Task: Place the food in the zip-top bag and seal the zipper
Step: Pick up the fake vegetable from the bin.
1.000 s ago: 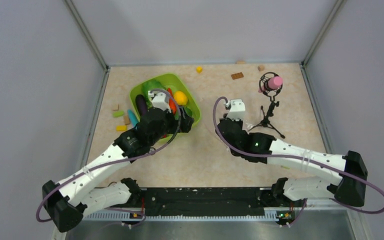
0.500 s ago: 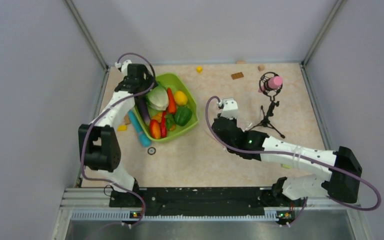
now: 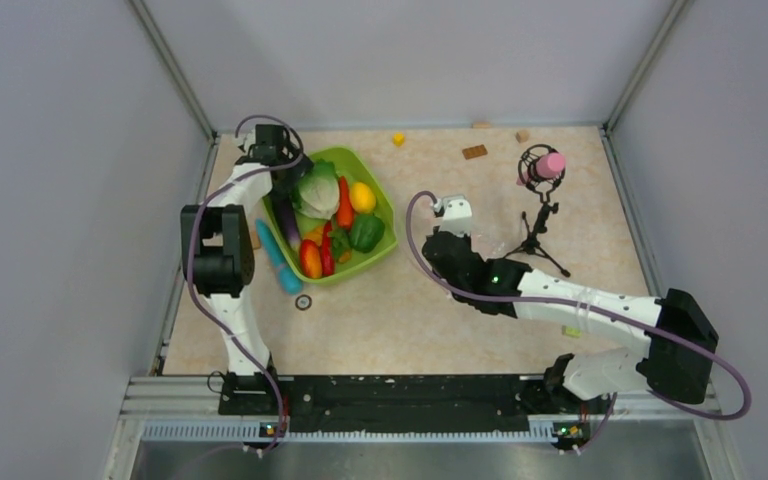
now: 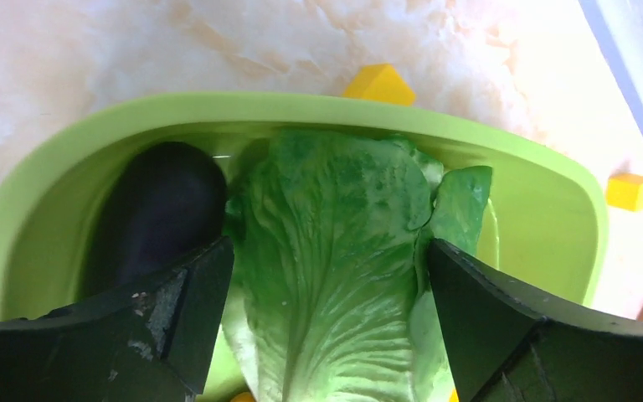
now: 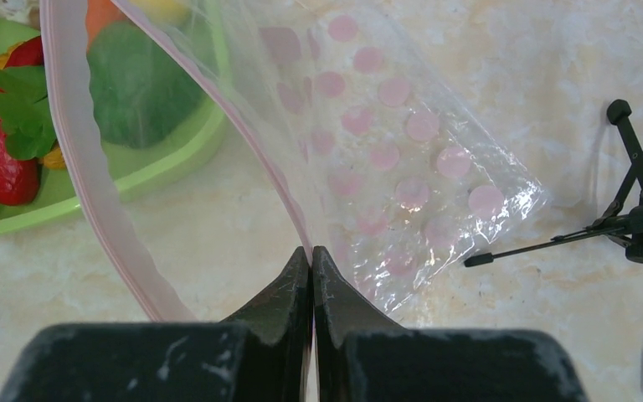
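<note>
The pale green cabbage (image 4: 335, 251) lies in the lime-green tray (image 4: 301, 105) beside the purple eggplant (image 4: 163, 209). My left gripper (image 4: 326, 276) is open, with one finger on each side of the cabbage. From above, the left gripper (image 3: 290, 178) is at the tray's far left corner. A carrot (image 3: 343, 200), a lemon (image 3: 362, 196), a green pepper (image 3: 365, 232) and a red chilli (image 3: 326, 250) share the tray. My right gripper (image 5: 311, 251) is shut on the zipper (image 5: 280, 172) of the zip-top bag (image 5: 402, 159), holding its mouth open right of the tray.
A small microphone on a black tripod (image 3: 538, 200) stands to the right of the bag. A teal stick (image 3: 278, 258) and a small ring (image 3: 303, 301) lie left of and below the tray. Loose blocks (image 3: 474, 151) are scattered near the back wall and left edge.
The left arm has swung from the tray's near side to its far left corner, and its open fingers now straddle the cabbage. The right gripper stayed shut and shifted slightly left.
</note>
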Controlling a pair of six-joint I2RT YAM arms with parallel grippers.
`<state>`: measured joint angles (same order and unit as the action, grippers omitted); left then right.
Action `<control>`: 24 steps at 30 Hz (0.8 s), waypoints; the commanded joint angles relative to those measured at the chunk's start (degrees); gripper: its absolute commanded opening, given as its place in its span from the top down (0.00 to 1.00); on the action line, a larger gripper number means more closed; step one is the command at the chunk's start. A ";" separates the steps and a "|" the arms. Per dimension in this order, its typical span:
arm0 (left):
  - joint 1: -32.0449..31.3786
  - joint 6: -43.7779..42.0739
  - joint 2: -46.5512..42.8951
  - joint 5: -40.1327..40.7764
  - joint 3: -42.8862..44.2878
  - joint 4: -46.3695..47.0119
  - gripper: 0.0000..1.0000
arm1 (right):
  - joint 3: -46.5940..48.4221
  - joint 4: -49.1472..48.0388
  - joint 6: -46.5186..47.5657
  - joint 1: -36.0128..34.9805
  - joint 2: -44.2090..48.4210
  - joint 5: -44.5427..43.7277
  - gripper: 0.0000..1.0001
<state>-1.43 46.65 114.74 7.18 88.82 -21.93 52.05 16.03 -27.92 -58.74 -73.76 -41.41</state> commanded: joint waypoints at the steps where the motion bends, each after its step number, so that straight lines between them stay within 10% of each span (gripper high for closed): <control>1: 0.68 2.92 3.17 -8.99 0.00 4.45 0.14 | -0.22 -2.33 1.04 0.64 0.63 0.63 1.00; 11: 0.81 3.36 5.03 -19.21 0.30 7.12 1.00 | -1.02 -2.62 1.12 0.66 1.82 0.14 1.00; 24: -0.36 1.68 -23.30 -26.78 -22.27 23.47 1.00 | 0.49 0.64 -2.08 0.93 4.80 4.90 1.00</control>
<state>-0.84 49.60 103.77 -15.94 71.07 -9.37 51.03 15.44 -27.70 -58.59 -71.53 -38.37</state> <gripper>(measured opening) 0.115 0.006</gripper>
